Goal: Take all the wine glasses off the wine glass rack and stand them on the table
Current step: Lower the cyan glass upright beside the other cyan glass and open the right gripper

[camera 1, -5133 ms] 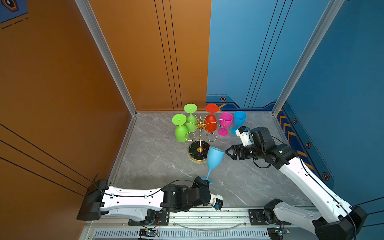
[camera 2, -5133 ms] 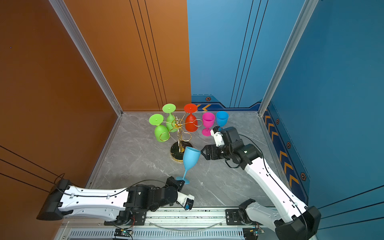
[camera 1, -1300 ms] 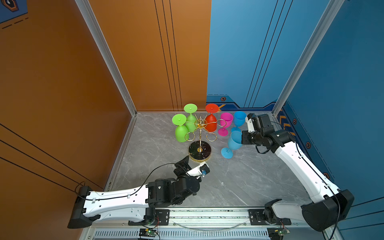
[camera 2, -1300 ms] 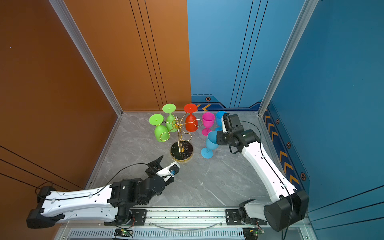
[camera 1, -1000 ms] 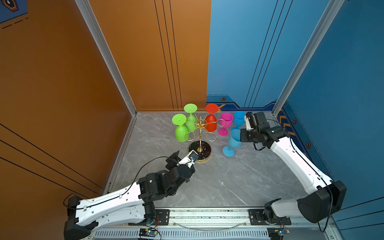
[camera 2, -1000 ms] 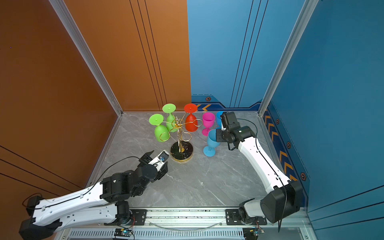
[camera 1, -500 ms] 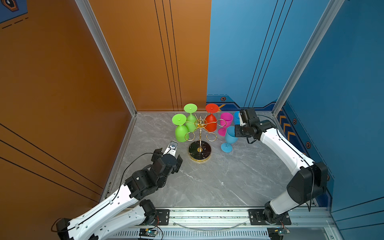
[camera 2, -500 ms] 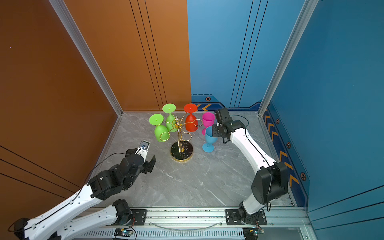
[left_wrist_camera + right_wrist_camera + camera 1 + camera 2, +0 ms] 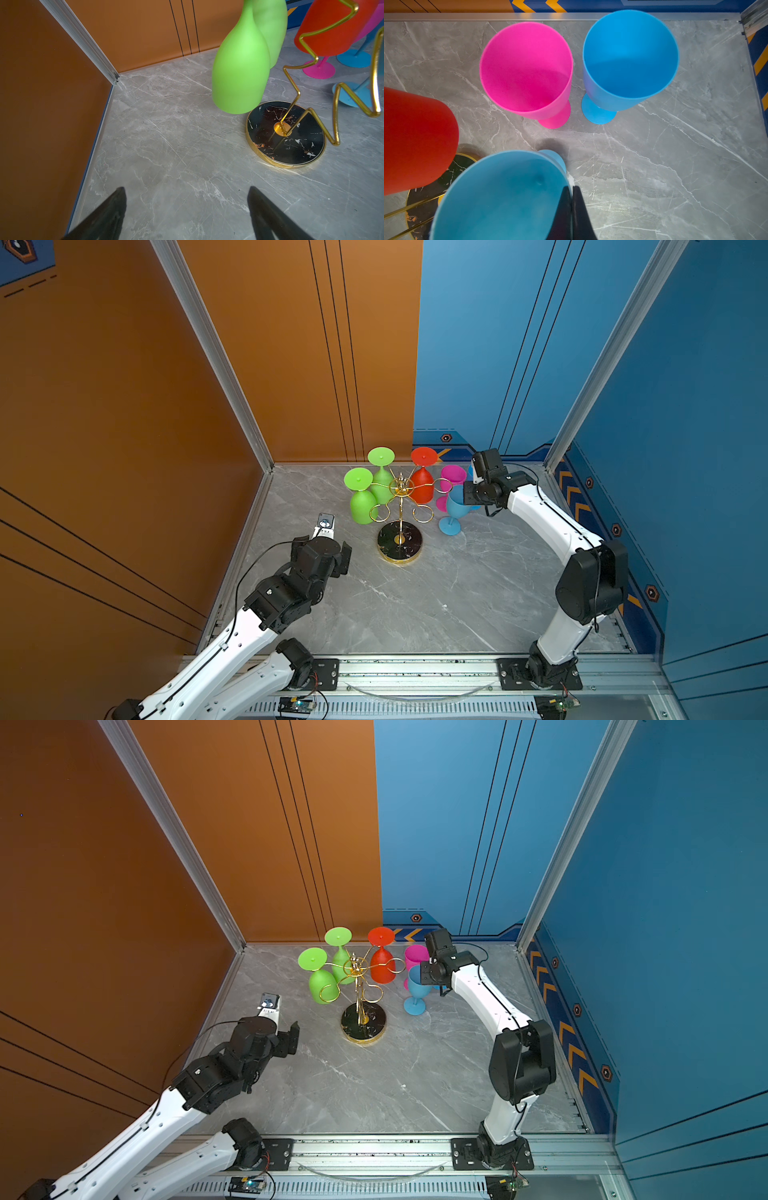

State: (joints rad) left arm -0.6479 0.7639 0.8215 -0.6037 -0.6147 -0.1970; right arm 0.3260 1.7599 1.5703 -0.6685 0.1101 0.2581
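Evidently the right gripper (image 9: 572, 207) has its fingers (image 9: 564, 209) pinched together on the rim of the light-blue plastic wine glass (image 9: 456, 502), apparently one inside the bowl and one outside. A rim hold like this keeps the glass upright, foot downward, ready for setting down. That glass is off the gold wire wine glass rack (image 9: 400, 541), just beside its black marbled base. It is in front of a pink wine glass (image 9: 451, 477) and a second blue wine glass (image 9: 629, 56), which stand upright on the grey marble tabletop (image 9: 415, 605). Whether its foot touches the tabletop I cannot tell. Two lime-green wine glasses (image 9: 363, 506) and a red wine glass (image 9: 423, 487) hang bowl-down from the rack's loops, caught by their feet. The left gripper (image 9: 187, 188) is held high near the closer green glass, fingers wide apart and empty. It points toward the rack, probably lined up for the next glass.
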